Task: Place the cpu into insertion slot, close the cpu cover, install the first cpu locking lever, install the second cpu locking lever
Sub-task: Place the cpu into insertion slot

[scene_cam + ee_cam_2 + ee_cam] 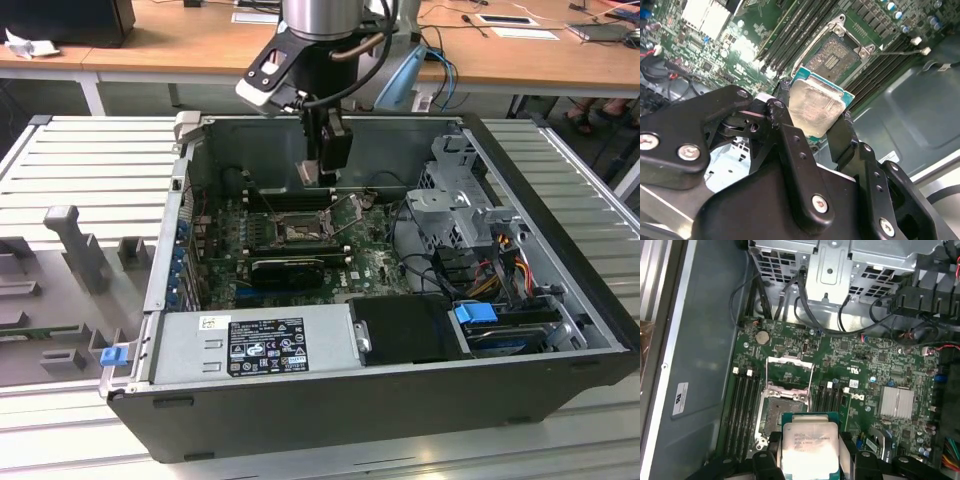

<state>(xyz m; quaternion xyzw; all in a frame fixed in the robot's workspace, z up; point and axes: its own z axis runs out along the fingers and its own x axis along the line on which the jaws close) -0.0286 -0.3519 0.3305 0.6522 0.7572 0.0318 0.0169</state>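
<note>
Cpu (809, 447) in hand (815, 104) above unfilled insertion slot (776, 413)

Bottom edge of the first wrist view is cutting off the lower part of the cpu (809, 450), and the print on its face is blurring out. The tool (810, 460) fingers (765, 462) are covering the cpu's two side edges and running out of frame. The cpu is hiding the near part of the insertion slot (774, 412). In the second wrist view the tool's linkage is blocking the cpu's lower corner. In the exterior view the top edge is cropping the arm (325, 20), and the insertion slot is showing too small to tell detail.
</note>
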